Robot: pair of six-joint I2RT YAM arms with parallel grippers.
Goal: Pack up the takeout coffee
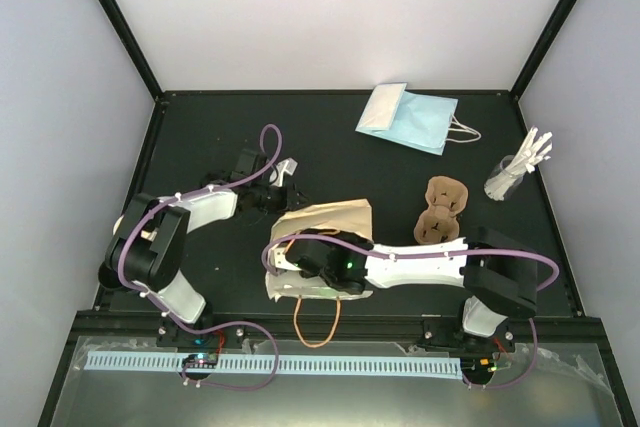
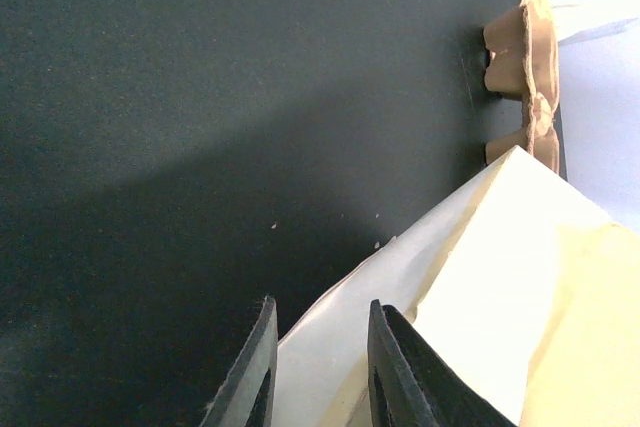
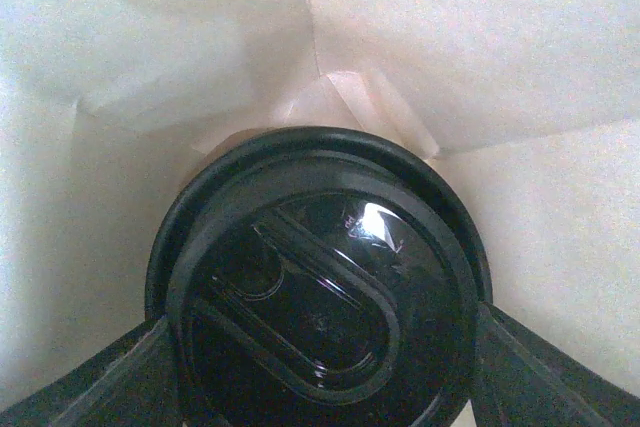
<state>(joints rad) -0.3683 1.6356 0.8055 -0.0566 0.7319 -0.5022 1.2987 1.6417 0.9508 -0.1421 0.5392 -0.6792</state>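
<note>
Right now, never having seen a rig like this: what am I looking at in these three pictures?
Two robot arms sit bolted at the table's near edge, each ending in a two-finger gripper. The top picture looks down from above and behind them. The other two come from a camera on each wrist. On the table lie a tan paper bag, a brown cup carrier, a blue face mask and a holder of white sticks. The right gripper is inside the tan paper bag, closed on the black-lidded takeout coffee, which fills that wrist view. The left gripper has its fingers either side of the tan bag's edge. Whether it pinches the paper I cannot tell.
</note>
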